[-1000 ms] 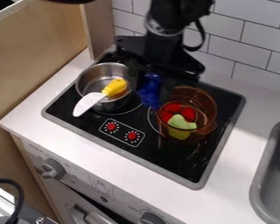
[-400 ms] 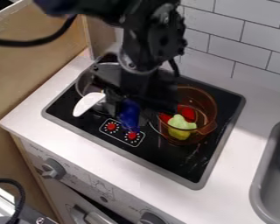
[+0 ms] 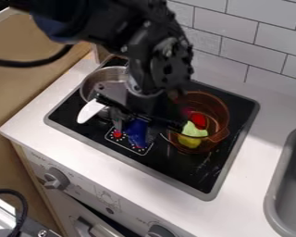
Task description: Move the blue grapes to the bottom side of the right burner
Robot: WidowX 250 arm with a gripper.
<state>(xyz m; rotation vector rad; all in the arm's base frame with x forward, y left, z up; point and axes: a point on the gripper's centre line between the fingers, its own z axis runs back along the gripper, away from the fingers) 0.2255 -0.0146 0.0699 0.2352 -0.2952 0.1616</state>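
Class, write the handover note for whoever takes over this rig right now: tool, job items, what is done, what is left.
Tool: the black two-finger tool is closed on the blue plastic grapes.
Things: grapes at the stove's black control panel; touching or just above, I can't tell. An amber see-through pot stands on the right burner.
Done: grapes gripped.
Left: bring them to that burner's bottom side, probably steering clear of the pot, then release.
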